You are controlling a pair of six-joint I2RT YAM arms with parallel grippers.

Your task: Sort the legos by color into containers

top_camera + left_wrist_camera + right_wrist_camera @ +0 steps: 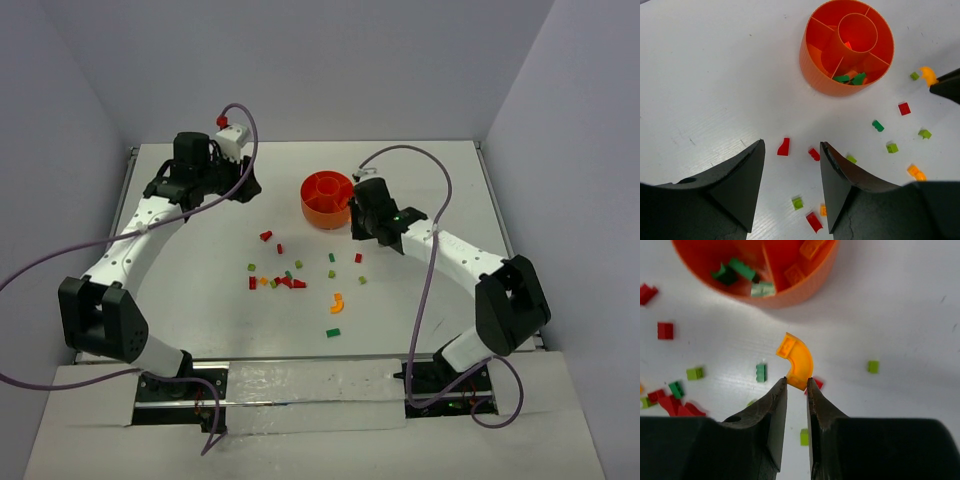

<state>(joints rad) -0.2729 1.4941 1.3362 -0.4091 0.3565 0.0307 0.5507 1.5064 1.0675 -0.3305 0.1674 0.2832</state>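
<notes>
- An orange curved piece point(796, 360) is pinched at one end between the tips of the right gripper point(796, 383). The jaws are closed on it, and its free end arcs away towards the bowl.
- In the left wrist view the same piece shows as an orange hook at the black tip of the right gripper point(944, 86).
- The round orange bowl point(312, 212) stands on the far middle of the table, just left of the right gripper, with the held piece short of its wall point(790, 296).
- Inside the bowl, one outer compartment holds green bricks point(742, 269). The compartment next to it holds orange bricks point(812, 247). A red piece point(847, 45) lies in the central cup point(858, 31).
- The loose legos point(285, 282) lie scattered on the table nearer the arm bases than the bowl is. They are red, green and orange, some bunched in one small cluster, the rest spread out.
- A second orange curved piece point(337, 300) lies apart from that cluster, with a green brick point(333, 333) nearer the bases.
- The left gripper point(792, 150) hangs over the table left of the bowl, jaws apart and holding nothing. A red brick point(784, 147) is on the surface below the gap.
- The table point(200, 300) is white.
</notes>
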